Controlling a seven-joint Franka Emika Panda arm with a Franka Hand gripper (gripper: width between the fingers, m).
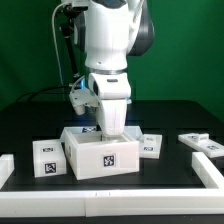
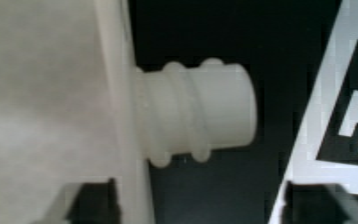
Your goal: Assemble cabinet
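Note:
The cabinet [image 1: 103, 155], a large white box with a black-and-white tag on its front face, stands at the table's middle. My gripper [image 1: 110, 128] hangs straight down onto its top from above. In the wrist view a white cabinet panel [image 2: 51, 100] fills one side, and a ribbed white knob [image 2: 197, 105] sticks out of it sideways. My gripper [image 2: 202, 205] is open: the two dark fingertips [image 2: 98, 203] stand wide apart with the panel's edge and dark table between them. The knob lies ahead of the fingertips, not between them.
A small white tagged cube [image 1: 46, 157] sits at the exterior view's left of the cabinet. Another small tagged piece [image 1: 150, 146] sits at its right, and a tagged piece behind the cabinet shows in the wrist view [image 2: 346, 110]. A flat white tagged strip [image 1: 203, 142] lies further right. White border rails [image 1: 8, 170] edge the table.

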